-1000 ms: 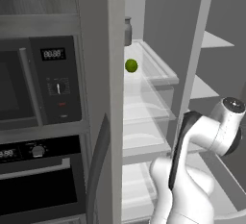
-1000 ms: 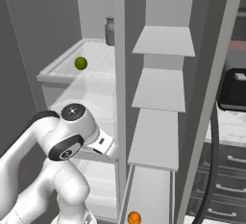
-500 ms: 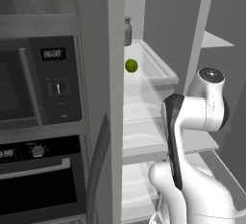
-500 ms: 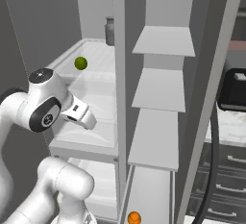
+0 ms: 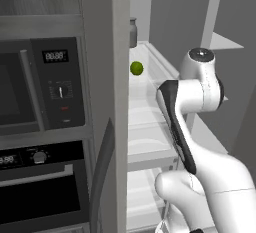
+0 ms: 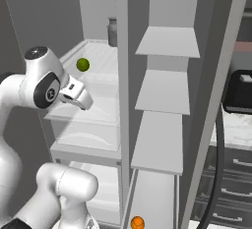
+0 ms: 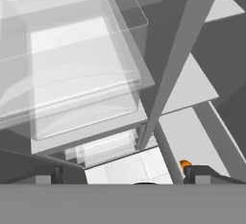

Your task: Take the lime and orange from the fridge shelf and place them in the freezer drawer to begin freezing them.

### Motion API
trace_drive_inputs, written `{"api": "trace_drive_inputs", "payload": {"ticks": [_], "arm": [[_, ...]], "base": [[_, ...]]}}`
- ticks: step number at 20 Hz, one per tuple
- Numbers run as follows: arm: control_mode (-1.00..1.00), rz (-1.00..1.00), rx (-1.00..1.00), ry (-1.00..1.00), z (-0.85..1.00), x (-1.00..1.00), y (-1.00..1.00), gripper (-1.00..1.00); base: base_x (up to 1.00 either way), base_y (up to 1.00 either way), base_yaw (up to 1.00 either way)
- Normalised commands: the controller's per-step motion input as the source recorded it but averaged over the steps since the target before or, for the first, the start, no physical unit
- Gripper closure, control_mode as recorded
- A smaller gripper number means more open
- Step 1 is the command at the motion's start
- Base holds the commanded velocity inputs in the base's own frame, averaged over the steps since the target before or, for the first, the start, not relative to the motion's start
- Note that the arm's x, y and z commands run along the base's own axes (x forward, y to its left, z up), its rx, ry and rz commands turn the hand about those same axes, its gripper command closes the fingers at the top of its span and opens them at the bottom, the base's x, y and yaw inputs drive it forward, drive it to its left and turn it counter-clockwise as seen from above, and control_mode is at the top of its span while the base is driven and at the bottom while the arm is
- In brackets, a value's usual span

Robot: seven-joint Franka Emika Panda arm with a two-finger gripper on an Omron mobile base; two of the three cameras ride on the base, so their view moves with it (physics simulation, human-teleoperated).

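In the upper middle of the left base view, sat the lime (image 5: pixel 136 68) on the translucent fridge shelf (image 5: pixel 162 66), just below a dark jar (image 5: pixel 133 32) at the back; in the right base view, sat upper left (image 6: pixel 82 64), in front of the jar on that shelf (image 6: pixel 96 52). At the bottom of the right base view, lay the orange (image 6: pixel 137 222), low in the freezer side, and peeked as an orange speck at the lower right of the hand view (image 7: pixel 184 164). At left centre of the right base view, hung the gripper (image 6: pixel 81 99), below and near the lime, empty, finger gap too hidden to tell. Judged light, firm, smooth and apt to roll: best pinched across the widest part, squarely, with gentle closing
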Motion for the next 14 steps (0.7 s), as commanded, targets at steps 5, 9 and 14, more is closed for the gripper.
{"api": "trace_drive_inputs", "payload": {"ticks": [5,9,14], "arm": [[-1.00,0.00,0.00,0.00,-0.09,0.06,0.03,-1.00],[-1.00,0.00,0.00,0.02,-0.15,0.04,0.00,-1.00],[-1.00,0.00,0.00,0.00,-0.13,0.00,0.00,-1.00]], "base": [[0.00,0.00,0.00],[0.00,0.00,0.00],[0.00,0.00,0.00]]}}
